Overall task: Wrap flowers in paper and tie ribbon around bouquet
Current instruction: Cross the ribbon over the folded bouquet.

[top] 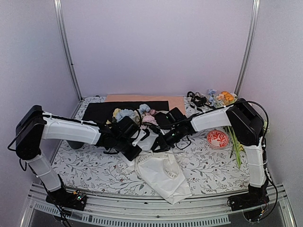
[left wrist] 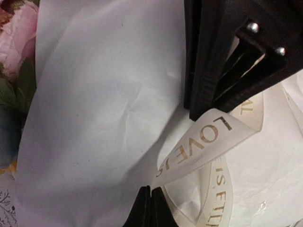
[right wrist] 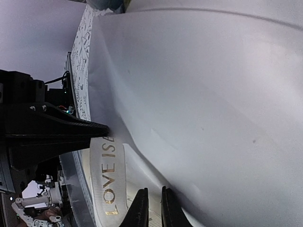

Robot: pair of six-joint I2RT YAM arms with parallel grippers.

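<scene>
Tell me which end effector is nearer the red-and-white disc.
Right. The right end effector hovers over the white paper, to the left of the disc; the left end effector is just beyond it, farther left of the disc.

The left gripper (top: 136, 142) and right gripper (top: 158, 142) are crowding together over the white paper, the disc (top: 218, 139) is flanking the right arm (top: 213, 118), and the back-left cloth (top: 90, 165) is lying open.

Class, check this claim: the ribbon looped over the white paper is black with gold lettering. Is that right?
Not quite. The ribbon is cream-white, not black, as the left wrist view shows. It does loop over the white paper and carries gold lettering.
</scene>
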